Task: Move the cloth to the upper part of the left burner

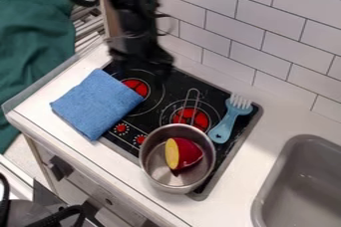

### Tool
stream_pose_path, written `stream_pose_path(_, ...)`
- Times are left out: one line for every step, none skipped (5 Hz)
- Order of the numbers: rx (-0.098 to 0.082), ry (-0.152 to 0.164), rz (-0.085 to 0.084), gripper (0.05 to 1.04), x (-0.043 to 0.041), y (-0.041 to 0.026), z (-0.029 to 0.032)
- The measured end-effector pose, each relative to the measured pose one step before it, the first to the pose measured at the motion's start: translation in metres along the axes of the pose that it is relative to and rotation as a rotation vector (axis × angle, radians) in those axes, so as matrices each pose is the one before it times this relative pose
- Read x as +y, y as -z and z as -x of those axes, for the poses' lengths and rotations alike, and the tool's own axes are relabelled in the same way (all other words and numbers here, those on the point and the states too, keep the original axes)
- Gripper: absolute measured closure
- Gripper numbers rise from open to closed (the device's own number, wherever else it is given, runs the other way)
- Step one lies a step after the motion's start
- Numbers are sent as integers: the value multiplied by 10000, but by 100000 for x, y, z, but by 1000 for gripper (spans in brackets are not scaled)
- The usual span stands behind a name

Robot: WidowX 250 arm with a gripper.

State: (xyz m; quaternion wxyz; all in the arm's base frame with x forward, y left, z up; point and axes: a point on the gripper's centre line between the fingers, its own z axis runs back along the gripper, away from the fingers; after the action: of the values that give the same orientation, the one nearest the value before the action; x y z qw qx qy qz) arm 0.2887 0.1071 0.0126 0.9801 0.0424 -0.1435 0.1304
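The blue cloth (98,102) lies flat at the left end of the black stove (174,82). Part of it is on the stove and part is on the white counter (37,102). One of its corners points up the picture, and its right corner comes close to the red middle of the left burner (135,87).

The black gripper (141,70) hangs over the back of the stove, near its top left corner. The cloth is lower in the picture than the jaws and off to their left. Its upper right edge is the side near them. The gripper is blurry and dark against the dark stove, so how wide the jaws are and whether they have hold of anything cannot be told.

A silver pot (154,171) sits at the front of the stove, to the right of the cloth and apart from it. In the pot is a red toy food (190,152) with a yellow face. A blue brush lies on the right side of the stove, near the red right burner (181,117), with its bristles toward the tiled wall (233,27). A gray sink (267,191) is to the right. Dark green fabric (33,27) is at the far left.
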Motion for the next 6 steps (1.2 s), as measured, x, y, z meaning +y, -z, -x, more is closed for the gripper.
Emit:
stream_pose_path(734, -18, -191, 83, 2096, 173, 3119)
stream_pose_path(73, -495, 196, 83, 1816, 880, 1891)
stream_pose_path(79, -192, 147, 83, 429, 880, 37)
stream_pose_path(-73, -157, -101, 83, 736, 367, -922)
stream_pose_path(87, 102, -216, 83, 239, 1015, -573)
stream_pose_path(289, 646, -112, 83, -1083, 1624, -682)
